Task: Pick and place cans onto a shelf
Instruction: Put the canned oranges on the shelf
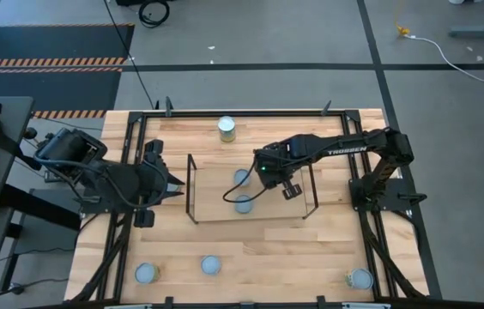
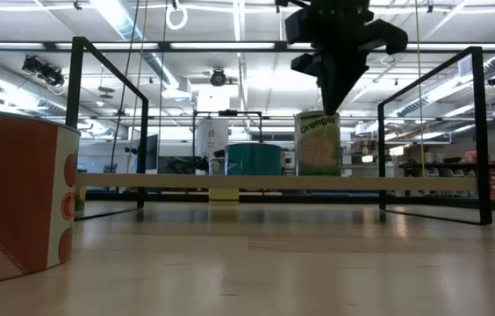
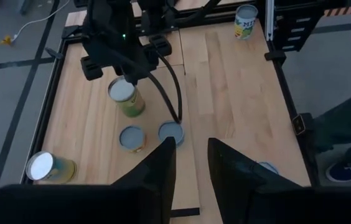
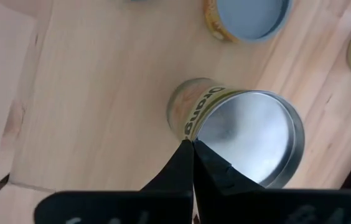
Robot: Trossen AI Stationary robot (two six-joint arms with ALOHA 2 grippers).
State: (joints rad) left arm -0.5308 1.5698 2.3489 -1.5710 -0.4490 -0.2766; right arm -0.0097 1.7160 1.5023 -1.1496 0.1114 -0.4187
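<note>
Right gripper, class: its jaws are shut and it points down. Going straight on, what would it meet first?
Most likely the rim or top of the "Orange" can standing on the shelf, directly under the right gripper. The exact contact spot is uncertain.

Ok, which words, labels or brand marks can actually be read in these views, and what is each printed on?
"Orange" – side label of the can under the right pincer; same word in the low view.
"TROSSEN" – white lettering on the right arm, just legible from above.
Label on the far-corner can in the left wrist view: too small to read.
Red and white can nearest the low camera: no legible text.
</note>
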